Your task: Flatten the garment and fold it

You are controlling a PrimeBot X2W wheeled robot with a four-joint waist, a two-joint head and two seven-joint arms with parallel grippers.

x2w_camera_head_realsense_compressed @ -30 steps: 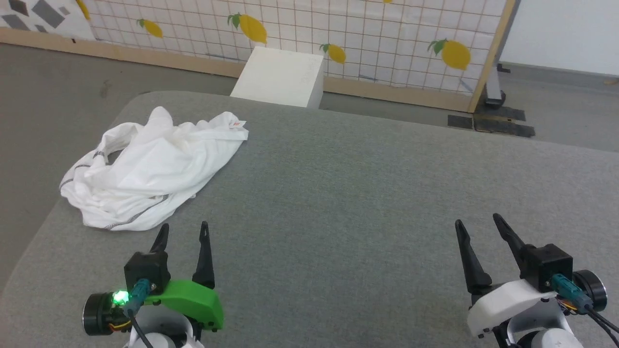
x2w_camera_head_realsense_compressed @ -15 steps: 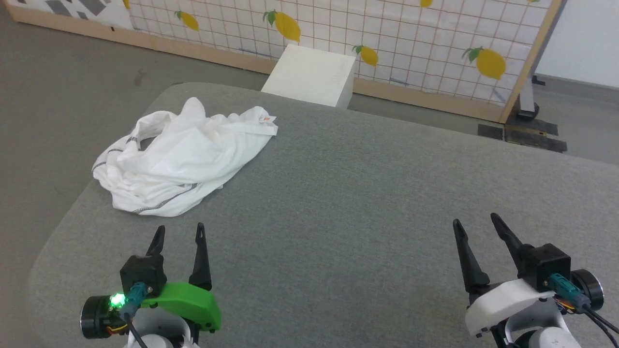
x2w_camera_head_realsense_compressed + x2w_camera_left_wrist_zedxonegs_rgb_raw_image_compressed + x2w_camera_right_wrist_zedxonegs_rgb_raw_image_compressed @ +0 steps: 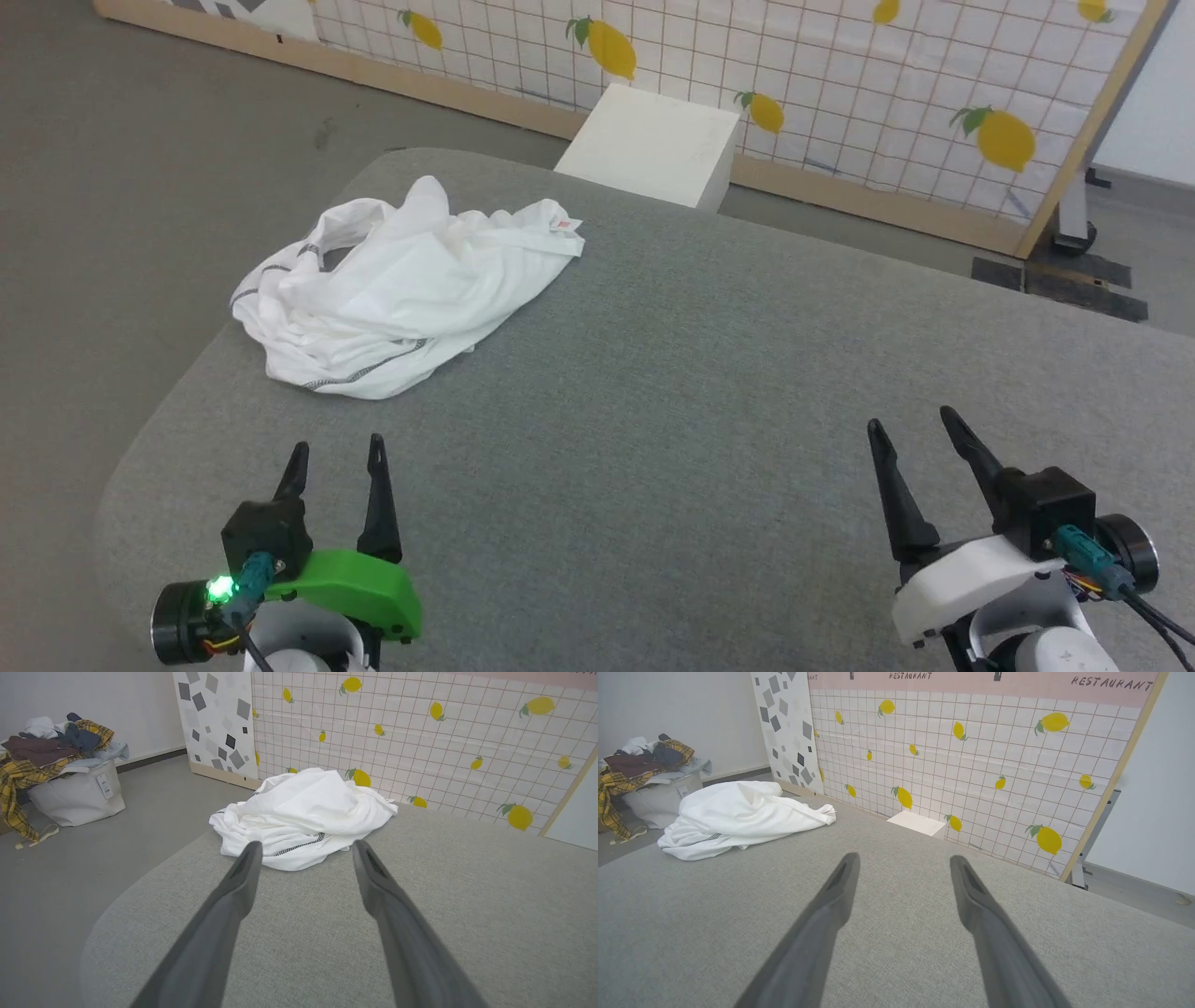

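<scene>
The garment (image 3: 401,289) is a white shirt with grey zigzag stitching, lying crumpled near the far left corner of the grey table (image 3: 672,373). A small orange tag (image 3: 563,225) shows at its far right end. My left gripper (image 3: 336,453) stands open near the table's front, a short way in front of the heap, with nothing between its fingers. In the left wrist view the garment (image 3: 303,814) lies straight ahead of the open left gripper (image 3: 303,847). My right gripper (image 3: 910,425) is open at the front right, far from the garment (image 3: 738,816), which lies to its left.
A rigid white box (image 3: 653,145) stands on the floor behind the table, against a lemon-patterned tiled panel (image 3: 840,84). A white bin heaped with clothes (image 3: 60,779) stands on the floor to the left. The table's left edge curves close to the garment.
The head camera has swung left, so the whole scene has shifted right in the picture. The garment keeps its place on the table, and both grippers have moved left.
</scene>
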